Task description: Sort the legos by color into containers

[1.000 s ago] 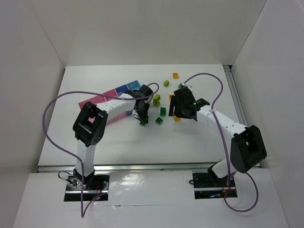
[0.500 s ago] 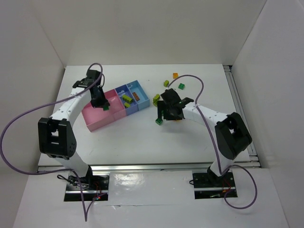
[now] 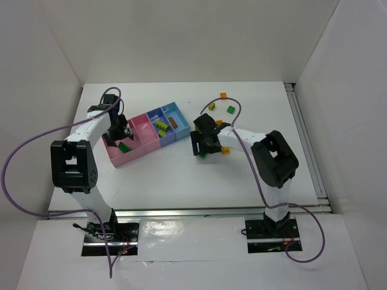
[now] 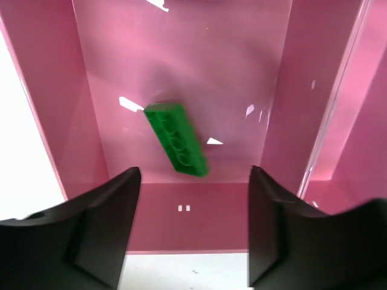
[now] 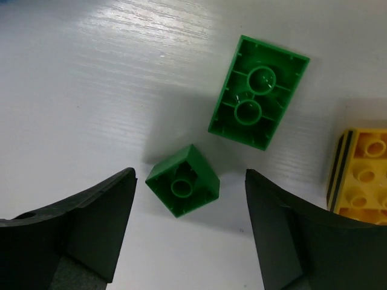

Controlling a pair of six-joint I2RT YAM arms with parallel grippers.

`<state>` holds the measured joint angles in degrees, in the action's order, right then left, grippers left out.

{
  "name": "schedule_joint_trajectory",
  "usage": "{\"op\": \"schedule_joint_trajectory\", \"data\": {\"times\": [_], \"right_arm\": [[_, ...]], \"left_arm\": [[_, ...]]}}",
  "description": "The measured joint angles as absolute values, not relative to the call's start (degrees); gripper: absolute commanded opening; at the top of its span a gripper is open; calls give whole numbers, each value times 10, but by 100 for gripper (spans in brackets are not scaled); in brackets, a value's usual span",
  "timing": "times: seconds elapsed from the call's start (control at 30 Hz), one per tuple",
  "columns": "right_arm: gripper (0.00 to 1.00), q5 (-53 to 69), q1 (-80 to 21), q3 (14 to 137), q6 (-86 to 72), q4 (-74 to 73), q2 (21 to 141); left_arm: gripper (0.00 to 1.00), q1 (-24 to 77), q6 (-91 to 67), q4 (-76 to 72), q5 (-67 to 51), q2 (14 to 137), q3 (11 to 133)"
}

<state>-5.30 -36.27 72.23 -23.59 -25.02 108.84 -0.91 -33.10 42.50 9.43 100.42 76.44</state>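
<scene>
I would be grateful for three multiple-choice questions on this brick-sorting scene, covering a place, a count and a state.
1. Where does the long green brick lie? A. on the table B. in the pink bin C. in a blue bin
2. How many green bricks does the right wrist view show? A. four B. one C. two
3. The left gripper is: A. open and empty B. shut on a brick C. shut on a wall
Answers: B, pink floor surrounds it; C, a small one beside a larger one; A, its fingers stand apart, touching nothing.
</scene>
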Motion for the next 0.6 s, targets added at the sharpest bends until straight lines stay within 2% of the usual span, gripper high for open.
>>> {"op": "schedule_joint_trajectory", "data": {"times": [0.1, 0.13, 0.23, 0.4, 0.6], "right_arm": [[69, -52, -366, 737, -230, -251, 1108], [62, -51, -369, 742, -229, -249, 1111], [51, -53, -380, 748, -226, -247, 1112], [35, -53, -402, 750, -226, -246, 1113], [34, -52, -425, 775, -223, -256, 1112]], "left_arm": [[75, -15, -332, 423, 87, 1003, 764], [75, -17, -331, 424, 85, 1001, 764], [75, -28, -331, 424, 75, 987, 765], [75, -43, -332, 429, 58, 943, 769], [75, -49, -335, 437, 41, 903, 787]]}}
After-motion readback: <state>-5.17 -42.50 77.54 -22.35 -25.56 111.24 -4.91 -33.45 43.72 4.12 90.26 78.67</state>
